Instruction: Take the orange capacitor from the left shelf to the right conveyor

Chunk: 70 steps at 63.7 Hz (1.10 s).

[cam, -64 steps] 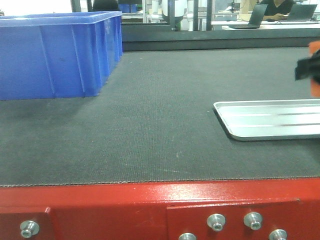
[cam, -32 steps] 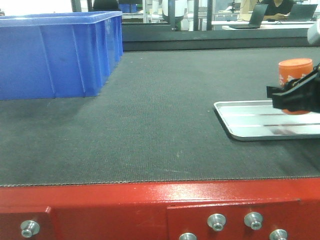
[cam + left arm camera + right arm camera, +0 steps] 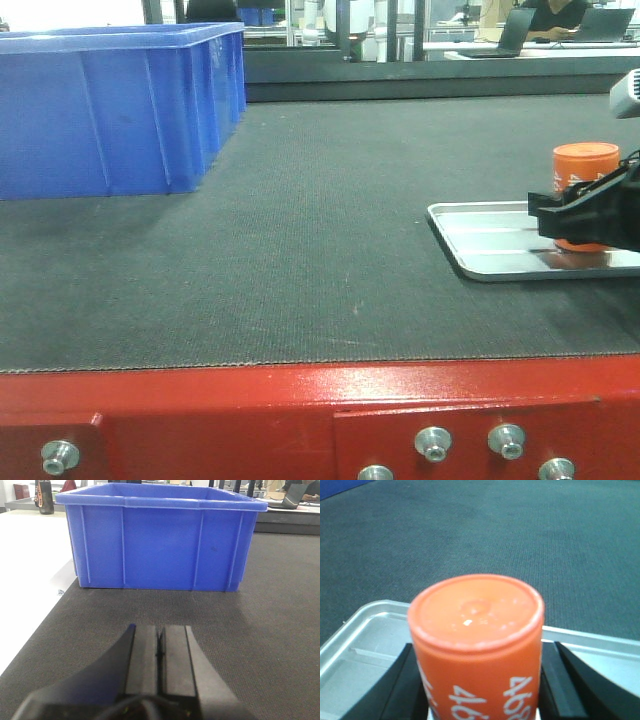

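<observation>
The orange capacitor with white "4680" print stands upright between the black jaws of my right gripper, down at the silver ribbed tray on the dark grey conveyor belt. In the right wrist view the capacitor is at the lower centre with a black finger pressed on each side. I cannot tell whether its base touches the tray. My left gripper is shut and empty, low over the belt facing a blue bin. The left shelf is out of view.
A large blue plastic bin stands at the belt's back left, also in the left wrist view. The red metal frame with silver bolts edges the belt's near side. A white surface lies left of the belt.
My right gripper has come in from the right edge with the capacitor and lowered it toward the silver tray. The left gripper's earlier state is not shown.
</observation>
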### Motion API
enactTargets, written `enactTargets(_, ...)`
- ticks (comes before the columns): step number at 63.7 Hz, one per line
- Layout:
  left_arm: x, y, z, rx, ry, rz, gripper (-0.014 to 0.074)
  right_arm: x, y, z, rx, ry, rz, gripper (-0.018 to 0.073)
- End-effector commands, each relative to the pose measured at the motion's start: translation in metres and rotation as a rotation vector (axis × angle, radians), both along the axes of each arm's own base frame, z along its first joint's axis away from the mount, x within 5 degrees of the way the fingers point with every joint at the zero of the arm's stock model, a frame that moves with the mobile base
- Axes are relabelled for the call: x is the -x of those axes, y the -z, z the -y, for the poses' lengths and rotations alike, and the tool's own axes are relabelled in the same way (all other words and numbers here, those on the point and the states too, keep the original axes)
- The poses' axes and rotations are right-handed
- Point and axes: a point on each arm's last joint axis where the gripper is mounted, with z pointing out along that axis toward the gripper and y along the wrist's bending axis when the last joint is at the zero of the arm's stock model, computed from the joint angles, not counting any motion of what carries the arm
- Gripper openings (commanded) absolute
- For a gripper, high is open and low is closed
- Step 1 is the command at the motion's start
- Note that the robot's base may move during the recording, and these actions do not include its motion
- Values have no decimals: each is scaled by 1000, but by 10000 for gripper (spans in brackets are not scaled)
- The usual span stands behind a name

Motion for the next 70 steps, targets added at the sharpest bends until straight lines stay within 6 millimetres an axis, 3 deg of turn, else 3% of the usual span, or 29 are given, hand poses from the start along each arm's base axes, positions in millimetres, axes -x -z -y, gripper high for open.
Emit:
enactTargets(1, 2, -10, -1, 9, -7, 106, -127, -4, -22, 0, -47, -2, 153, 486)
enactTargets(7, 2, -10, -1, 9, -7, 106, -127, -4, -23, 0, -53, -2, 157, 634)
enactTargets(24, 2, -10, -1, 9, -7, 106, -127, 9, -44, 2, -67, 3, 168, 624)
enactTargets(43, 2, -10, -1, 9, -7, 106, -127, 45, -108, 2, -141, -9, 139, 613)
enactTargets(49, 2, -10, -1, 9, -7, 106, -127, 64, -132, 5, -170, 17, 140, 531)
enactTargets(53, 2, -10, -1, 9, -7, 106, -127, 79, -145, 7, -168, 31, 145, 431)
enactTargets(64, 2, -10, -1, 9, -7, 106, -127, 122, -167, 15, -142, 82, 134, 127)
enactTargets(70, 2, -10, -1, 9, -7, 106, -127, 144, -174, 18, -135, 106, 134, 48)
